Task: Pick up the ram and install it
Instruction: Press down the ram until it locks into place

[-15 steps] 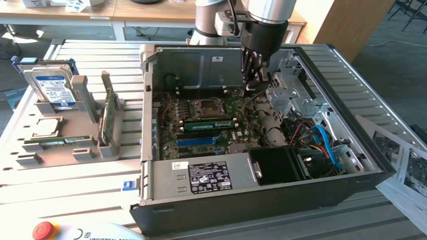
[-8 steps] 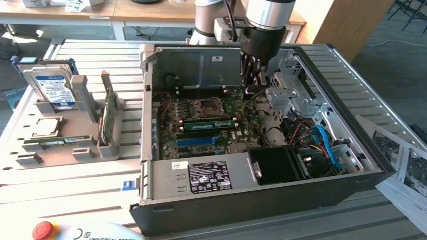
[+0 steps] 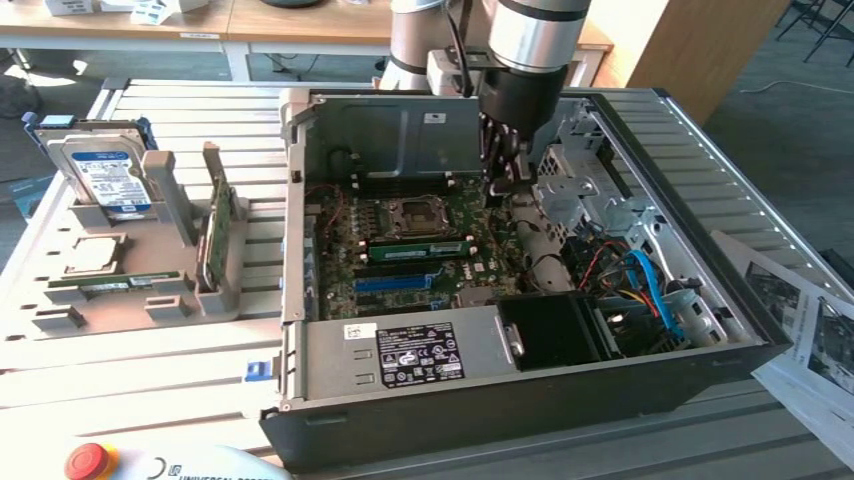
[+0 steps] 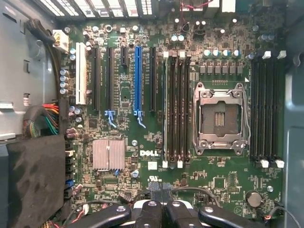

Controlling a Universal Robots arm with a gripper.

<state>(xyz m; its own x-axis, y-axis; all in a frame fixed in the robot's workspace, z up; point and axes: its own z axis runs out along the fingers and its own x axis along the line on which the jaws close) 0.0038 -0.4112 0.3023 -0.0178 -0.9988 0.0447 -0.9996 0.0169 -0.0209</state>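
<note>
The hand (image 3: 505, 185) hangs inside the case (image 3: 534, 410) above the board (image 4: 142, 156), closed tight on nothing; one ram (image 3: 416, 248) stands in a slot beside the socket (image 4: 220, 118), apparently seated; its twin (image 3: 118, 283) lies in the holder (image 3: 200, 300) on the tabletop (image 3: 134, 370), at the exterior view's left, likely staged there for pickup.

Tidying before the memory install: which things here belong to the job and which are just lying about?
Job: narrow green ram stick on the grey tray; black memory slots; shut gripper.
Lying about: blue-labelled hard drive; red stop button; printed papers.
</note>
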